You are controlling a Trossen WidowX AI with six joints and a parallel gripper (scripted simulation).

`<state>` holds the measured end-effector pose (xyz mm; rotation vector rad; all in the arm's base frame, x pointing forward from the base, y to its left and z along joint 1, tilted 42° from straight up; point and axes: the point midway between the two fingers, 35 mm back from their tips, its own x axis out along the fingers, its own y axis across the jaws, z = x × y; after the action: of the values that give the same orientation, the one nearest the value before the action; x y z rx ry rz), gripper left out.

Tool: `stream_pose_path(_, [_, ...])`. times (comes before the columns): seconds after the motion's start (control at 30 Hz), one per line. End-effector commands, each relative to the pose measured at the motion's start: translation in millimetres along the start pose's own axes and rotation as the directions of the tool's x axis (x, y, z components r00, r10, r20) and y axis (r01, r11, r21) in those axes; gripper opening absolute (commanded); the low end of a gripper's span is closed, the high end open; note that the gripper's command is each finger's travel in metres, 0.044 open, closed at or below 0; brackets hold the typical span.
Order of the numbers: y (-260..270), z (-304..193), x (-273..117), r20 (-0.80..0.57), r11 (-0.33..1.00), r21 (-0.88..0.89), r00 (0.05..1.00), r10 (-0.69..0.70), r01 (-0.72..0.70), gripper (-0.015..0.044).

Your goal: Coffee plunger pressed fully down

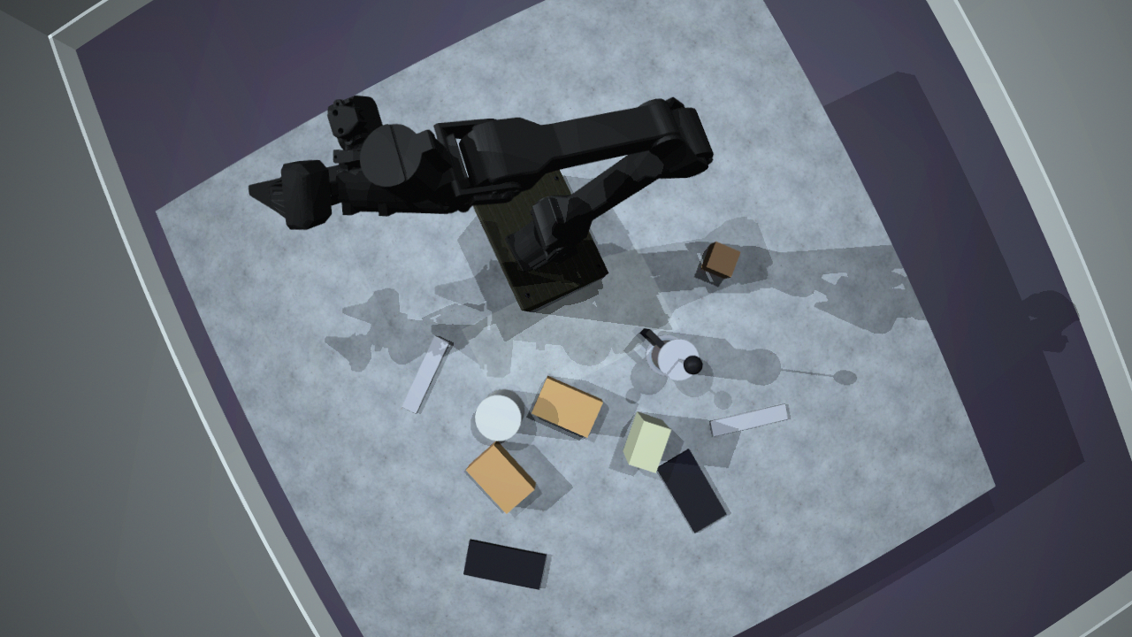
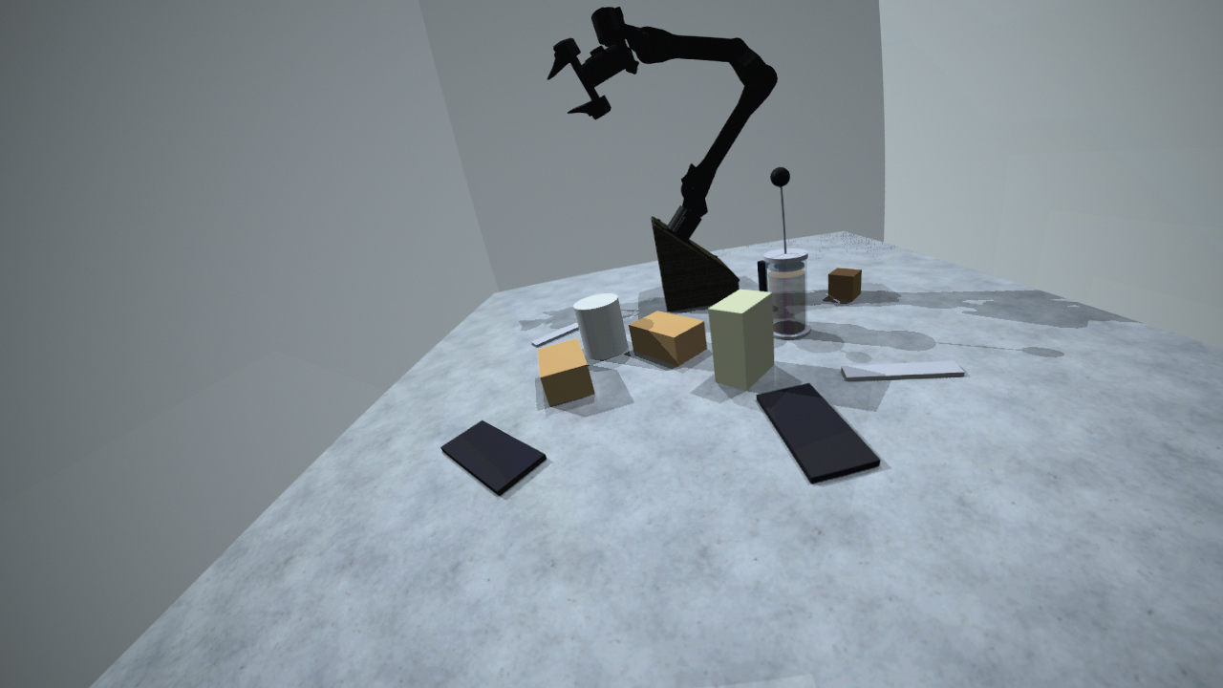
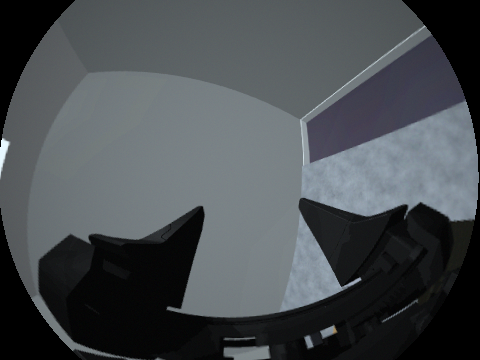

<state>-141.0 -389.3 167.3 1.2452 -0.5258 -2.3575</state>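
High above the dark wedge-shaped base block (image 2: pixel 691 273), your black end effector (image 2: pixel 578 81) hangs wide open and empty. Bring it over the black ball knob (image 2: pixel 780 177) topping the glass coffee press (image 2: pixel 786 294) beside that block, probably centred, then press straight down.

Top view overhead, exterior low oblique, wrist facing walls
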Motion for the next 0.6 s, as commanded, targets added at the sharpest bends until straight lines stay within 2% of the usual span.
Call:
stream_pose_path(0.0, [-11,-76,-24,-0.307,0.913,-0.392,0.952,-0.019,-0.108,0.0440])
stream_pose_path(0.17, [-24,-130,-56,-0.523,0.745,-0.590,0.850,-0.059,-0.311,0.0440])
stream_pose_path(0.3, [-38,-167,-87,-0.672,0.569,-0.648,0.732,-0.113,-0.507,0.0440])
stream_pose_path(0.43, [-57,-199,-123,-0.789,0.380,-0.606,0.587,-0.179,-0.699,0.0440])
stream_pose_path(0.57, [-78,-223,-163,-0.871,0.201,-0.473,0.421,-0.254,-0.858,0.0440])
